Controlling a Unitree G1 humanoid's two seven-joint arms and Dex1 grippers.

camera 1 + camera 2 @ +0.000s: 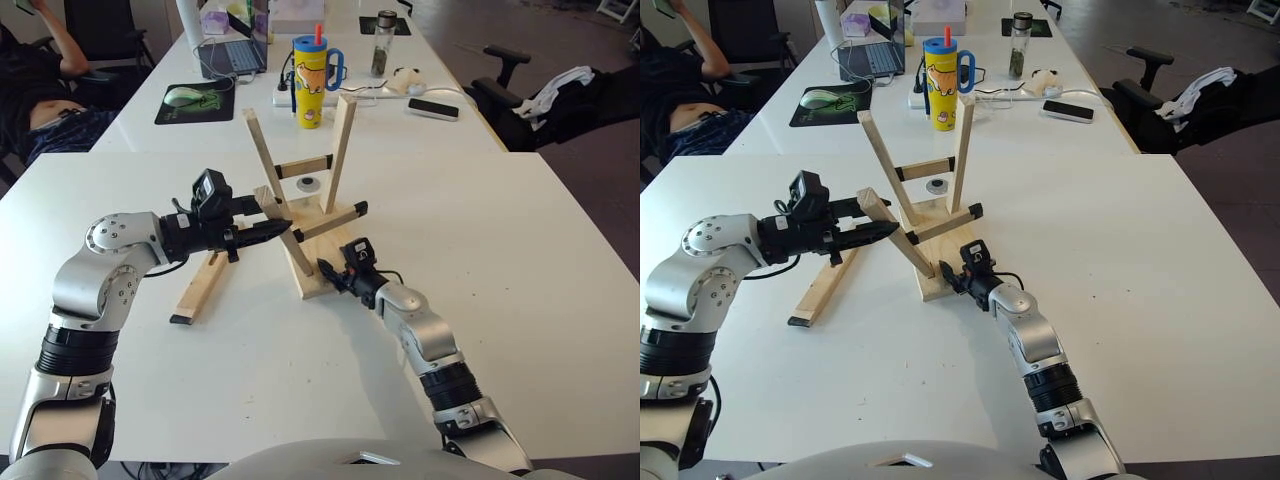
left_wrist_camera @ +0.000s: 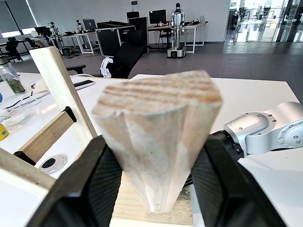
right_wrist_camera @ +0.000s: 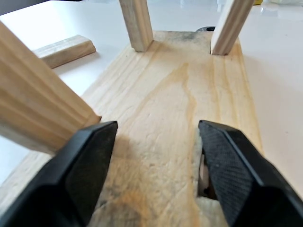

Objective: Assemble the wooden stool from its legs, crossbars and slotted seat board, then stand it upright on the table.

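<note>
The slotted seat board (image 1: pixel 313 281) lies flat on the white table. Two legs (image 1: pixel 341 150) stand up from its far end, joined by a crossbar (image 1: pixel 303 167). A third leg (image 1: pixel 288 235) leans tilted, its foot at the board's near end, and a black-tipped crossbar (image 1: pixel 331 222) runs from it. My left gripper (image 1: pixel 266 232) is shut on that leg's upper end (image 2: pixel 158 137). My right gripper (image 1: pixel 334 276) is at the board's near end, open, one of its fingers (image 3: pixel 85 161) over the board (image 3: pixel 175 99) and the other at its edge.
A loose wooden piece (image 1: pixel 204 288) lies on the table left of the board. A cable grommet (image 1: pixel 307 184) sits behind it. On the far table are a yellow mug (image 1: pixel 312 82), a mouse pad (image 1: pixel 192 101), a laptop (image 1: pixel 236 52) and a phone (image 1: pixel 433 108).
</note>
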